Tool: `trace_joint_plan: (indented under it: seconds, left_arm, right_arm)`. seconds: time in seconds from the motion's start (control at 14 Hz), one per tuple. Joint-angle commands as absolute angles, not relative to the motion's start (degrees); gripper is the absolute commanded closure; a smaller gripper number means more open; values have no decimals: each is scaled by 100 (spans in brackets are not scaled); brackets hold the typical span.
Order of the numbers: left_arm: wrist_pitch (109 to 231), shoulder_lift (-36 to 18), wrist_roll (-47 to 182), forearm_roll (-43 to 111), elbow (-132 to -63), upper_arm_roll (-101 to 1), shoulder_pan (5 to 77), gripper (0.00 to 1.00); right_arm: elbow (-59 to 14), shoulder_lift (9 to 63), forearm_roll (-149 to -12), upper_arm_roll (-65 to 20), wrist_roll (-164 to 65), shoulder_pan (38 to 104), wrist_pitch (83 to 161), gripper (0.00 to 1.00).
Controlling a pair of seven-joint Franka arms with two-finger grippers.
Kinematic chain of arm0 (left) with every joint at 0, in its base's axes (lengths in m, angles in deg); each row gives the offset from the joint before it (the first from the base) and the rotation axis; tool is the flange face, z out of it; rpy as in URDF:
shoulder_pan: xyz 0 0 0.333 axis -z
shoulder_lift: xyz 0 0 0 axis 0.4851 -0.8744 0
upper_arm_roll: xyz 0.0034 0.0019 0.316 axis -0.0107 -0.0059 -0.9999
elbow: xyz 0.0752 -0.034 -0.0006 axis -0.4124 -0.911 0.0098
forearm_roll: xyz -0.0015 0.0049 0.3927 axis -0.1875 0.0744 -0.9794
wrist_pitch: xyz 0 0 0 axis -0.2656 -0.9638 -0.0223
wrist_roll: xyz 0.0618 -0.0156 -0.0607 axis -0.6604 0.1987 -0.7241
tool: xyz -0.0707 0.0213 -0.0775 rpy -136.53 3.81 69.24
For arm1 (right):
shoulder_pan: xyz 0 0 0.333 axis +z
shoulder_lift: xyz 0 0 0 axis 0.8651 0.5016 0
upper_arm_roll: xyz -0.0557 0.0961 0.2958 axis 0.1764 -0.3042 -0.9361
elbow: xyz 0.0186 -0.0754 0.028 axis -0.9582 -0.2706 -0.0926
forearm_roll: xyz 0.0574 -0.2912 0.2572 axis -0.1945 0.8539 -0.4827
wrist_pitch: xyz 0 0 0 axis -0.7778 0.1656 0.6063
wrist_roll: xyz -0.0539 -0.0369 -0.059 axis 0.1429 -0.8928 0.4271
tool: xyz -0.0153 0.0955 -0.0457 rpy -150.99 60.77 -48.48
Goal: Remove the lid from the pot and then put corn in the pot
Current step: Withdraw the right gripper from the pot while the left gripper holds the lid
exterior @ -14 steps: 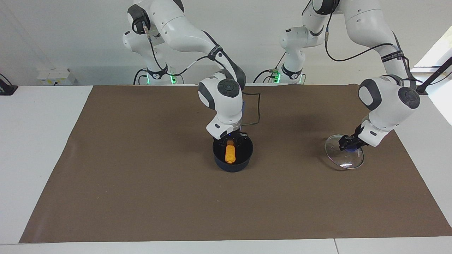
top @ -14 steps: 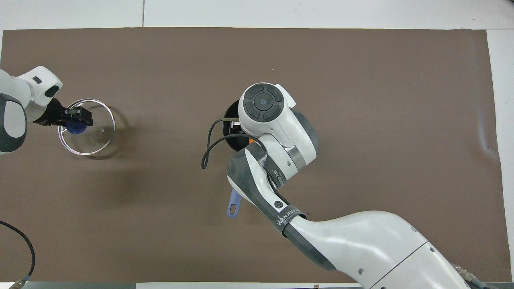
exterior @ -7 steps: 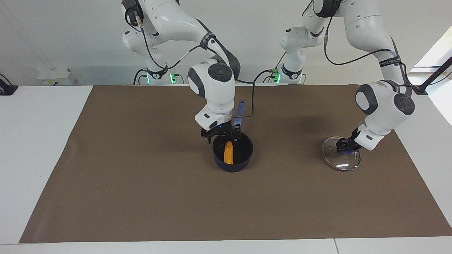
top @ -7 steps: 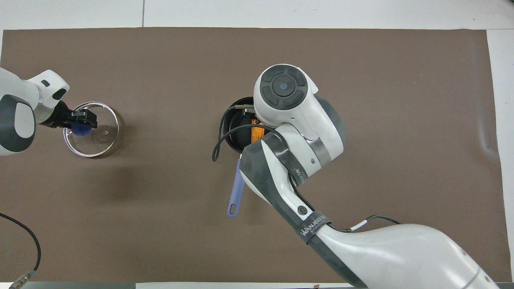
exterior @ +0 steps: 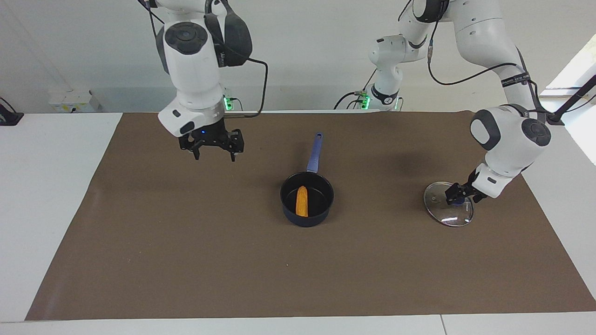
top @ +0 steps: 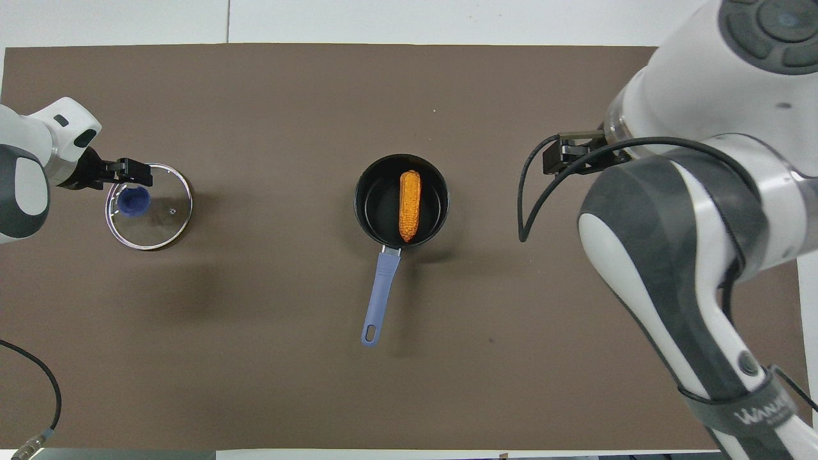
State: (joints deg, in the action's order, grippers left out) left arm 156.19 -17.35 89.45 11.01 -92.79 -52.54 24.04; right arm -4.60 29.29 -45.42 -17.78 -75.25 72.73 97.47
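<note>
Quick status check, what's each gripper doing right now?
Right gripper: open, empty, raised over the mat toward the right arm's end.
Left gripper: open, at the lid's knob; the lid lies on the mat.

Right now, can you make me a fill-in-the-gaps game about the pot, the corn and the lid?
1. The corn lies inside the ____.
2. The lid has a knob coloured ____.
3. The lid rests flat on the brown mat, toward the ____ arm's end of the table.
4. The right gripper hangs over the mat, holding ____.

Missing words: pot; blue; left; nothing
</note>
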Motion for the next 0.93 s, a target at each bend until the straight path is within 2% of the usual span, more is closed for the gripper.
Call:
trace_joint_plan:
  seconds: [0.0,0.21,0.43,0.86]
  left_arm:
    - [15351,-1408,8955,1116,-9259,-5268,2682,0]
    - [14603,-837,8518,1107,-9250,-5215,2900,0]
    - [14268,-336,8428,1089,-9242,-5206,2990,0]
    - [12977,544,8419,1081,-9303,-5162,3245,0]
  right_arm:
    - [-583,2569,-4540,-1852,-6962,6817,9411,0]
    - [-670,2279,-4566,-1852,-6671,6526,9041,0]
    - [-977,2139,-4566,-1852,-6441,6446,9067,0]
    - [-1646,1901,-4593,-1852,-6003,5999,9831,0]
